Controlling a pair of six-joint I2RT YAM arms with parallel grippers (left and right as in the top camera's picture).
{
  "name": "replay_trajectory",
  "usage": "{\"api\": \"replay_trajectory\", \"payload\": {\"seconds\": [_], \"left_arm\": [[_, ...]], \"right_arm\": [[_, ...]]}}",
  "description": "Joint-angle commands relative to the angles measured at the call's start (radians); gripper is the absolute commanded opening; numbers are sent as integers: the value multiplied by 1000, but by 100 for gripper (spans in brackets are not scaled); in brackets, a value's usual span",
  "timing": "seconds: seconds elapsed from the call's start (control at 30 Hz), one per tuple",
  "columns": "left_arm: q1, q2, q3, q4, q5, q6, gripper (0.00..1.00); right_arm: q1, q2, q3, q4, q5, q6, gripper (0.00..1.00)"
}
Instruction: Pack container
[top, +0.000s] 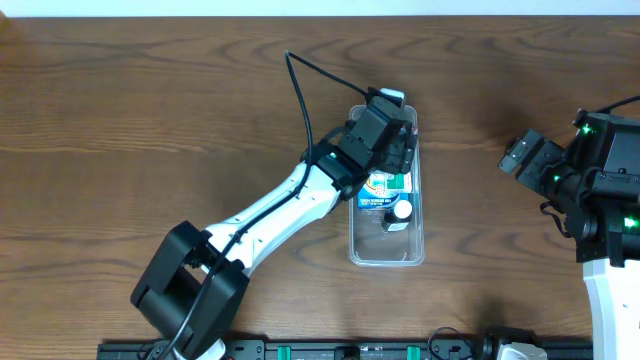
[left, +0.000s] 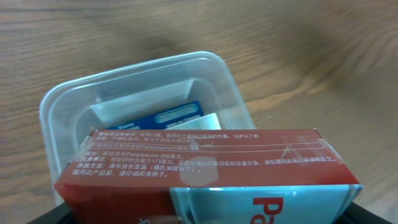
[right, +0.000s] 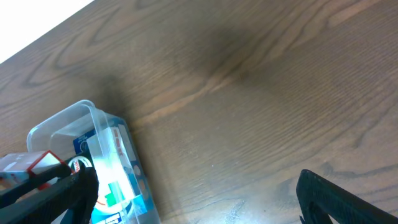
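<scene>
The container is a long clear tub at the table's middle. It holds a blue, white and green box and a small dark bottle with a white cap. My left gripper is above the tub's far end, its fingers wide apart around a red and light-blue medicine box. In the left wrist view the box hangs just over the tub's end, with a blue packet inside below it. My right gripper is open and empty, far to the right; its view shows the tub at lower left.
Bare brown wooden table lies all around the tub. The left arm stretches from the front left across to the tub. A black rail runs along the front edge.
</scene>
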Motion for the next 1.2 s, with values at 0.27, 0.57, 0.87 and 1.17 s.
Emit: {"api": "replay_trajectory", "payload": {"seconds": [0.27,0.57,0.87,1.17], "left_arm": [[39,-1,38,1,-48,49,98],[55,-118,169,-198,-95,50,98],[233,-408,174,-557,-140,38,98],[575,-673,174,-833,-168,43,98]], "right_arm": [[-6,-1,2,0,11,11,99],[-6,-1,2,0,11,11,99],[-6,-1,2,0,10,11,99],[-6,-1,2,0,10,11,99]]}}
